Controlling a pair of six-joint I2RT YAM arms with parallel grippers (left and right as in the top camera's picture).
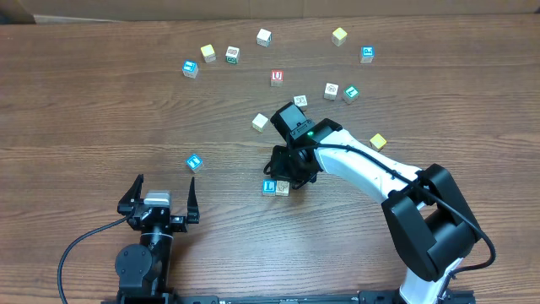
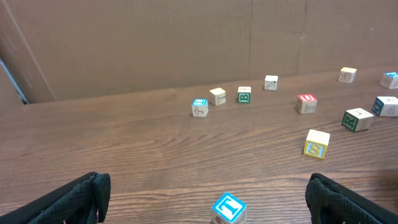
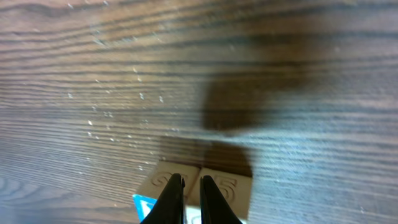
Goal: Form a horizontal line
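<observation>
Overhead, shows the horizontal line (image 1: pixel 276 187) mid-table under the right gripper (image 1: pixel 288 175): two touching cubes lying left-right, blue "L" beside tan; reads "U" on a red cube (image 1: pixel 277 77). Left wrist: finds left gripper (image 2: pixel 207 190) jaws wide apart, yellow "S" cube (image 2: pixel 316 144) beyond. Right wrist: catches fingertips (image 3: pixel 176 199) nearly together above the line's seam.

The right arm (image 1: pixel 363 171) is a smooth white link between bulky matte black joints, with a thin black cable (image 1: pixel 371 154) along its top and a small green light (image 1: pixel 310 133) glowing beside the boxy black wrist. Its right fingers (image 3: pixel 176 200) are slim black blades tapering to fine tips. The left arm (image 1: pixel 139 257) is black throughout, save a silver-grey block (image 1: pixel 157 200) at the wrist. Its left fingers (image 2: pixel 78 198) are broad, black and rough-edged, and a second cable (image 1: pixel 84 237), also black, leaves the gripper's side
</observation>
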